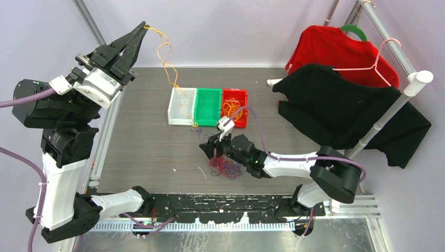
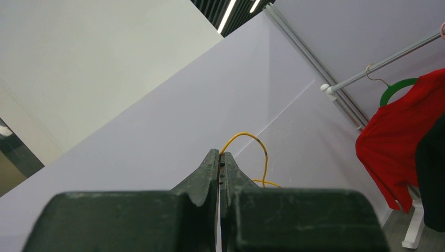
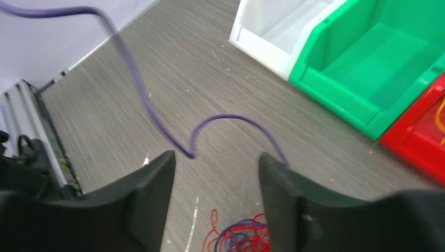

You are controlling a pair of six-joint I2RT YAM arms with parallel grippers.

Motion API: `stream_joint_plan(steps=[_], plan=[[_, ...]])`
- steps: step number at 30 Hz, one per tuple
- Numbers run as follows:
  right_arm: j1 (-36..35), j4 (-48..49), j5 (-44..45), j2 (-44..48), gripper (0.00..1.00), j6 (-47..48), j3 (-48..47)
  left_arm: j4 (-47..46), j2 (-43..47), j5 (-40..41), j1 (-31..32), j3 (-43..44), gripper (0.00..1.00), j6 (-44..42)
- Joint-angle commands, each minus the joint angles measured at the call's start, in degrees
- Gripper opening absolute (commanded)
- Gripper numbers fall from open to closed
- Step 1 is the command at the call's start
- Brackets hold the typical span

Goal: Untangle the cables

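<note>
My left gripper (image 1: 145,27) is raised high at the back left, shut on an orange-yellow cable (image 1: 167,58). That cable hangs down in loops to the white bin (image 1: 173,107). In the left wrist view the jaws (image 2: 220,157) are pressed together, with the yellow cable (image 2: 261,149) curling out of their tip. My right gripper (image 1: 209,149) hovers low over the table, open. A red and dark purple clump of cables (image 1: 225,168) lies just under it, on the side nearer me. In the right wrist view the clump (image 3: 244,236) lies between the spread fingers (image 3: 157,184), and a purple strand (image 3: 225,117) arcs past their tips.
White, green (image 1: 208,106) and red (image 1: 240,119) bins stand in a row mid-table; the red one holds orange cables (image 1: 231,108). A clothes rack (image 1: 414,84) with a red shirt (image 1: 336,50) and a black shirt (image 1: 346,107) stands at the right. A lilac arm cable (image 1: 294,156) runs along the right arm.
</note>
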State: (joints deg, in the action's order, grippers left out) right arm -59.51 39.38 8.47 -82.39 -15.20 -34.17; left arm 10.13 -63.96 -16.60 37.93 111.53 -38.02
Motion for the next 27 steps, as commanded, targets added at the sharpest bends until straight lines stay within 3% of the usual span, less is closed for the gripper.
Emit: stream_joint_plan(steps=[1, 7, 12, 16, 27], plan=[[0.0, 4.0, 0.9, 4.4, 0.73, -1.2, 0.6, -1.1, 0.2, -1.0, 0.2, 1.2, 0.0, -0.5], [0.1, 1.4, -2.1, 10.2, 0.82, 1.2, 0.3, -1.1, 0.2, -1.5, 0.1, 1.1, 0.0, -0.2], [1.0, -6.7, -7.4, 14.2, 0.82, 3.1, -3.1, -1.0, 0.2, -2.0, 0.2, 1.2, 0.0, 0.1], [2.9, -7.7, -8.3, 16.0, 0.82, 3.8, -3.6, -1.0, 0.2, -2.2, 0.2, 1.2, 0.0, 0.5], [6.7, -9.1, -30.3, 6.7, 0.81, 2.1, -11.6, -0.9, 0.2, -2.4, 0.2, 2.0, 0.0, 0.3]])
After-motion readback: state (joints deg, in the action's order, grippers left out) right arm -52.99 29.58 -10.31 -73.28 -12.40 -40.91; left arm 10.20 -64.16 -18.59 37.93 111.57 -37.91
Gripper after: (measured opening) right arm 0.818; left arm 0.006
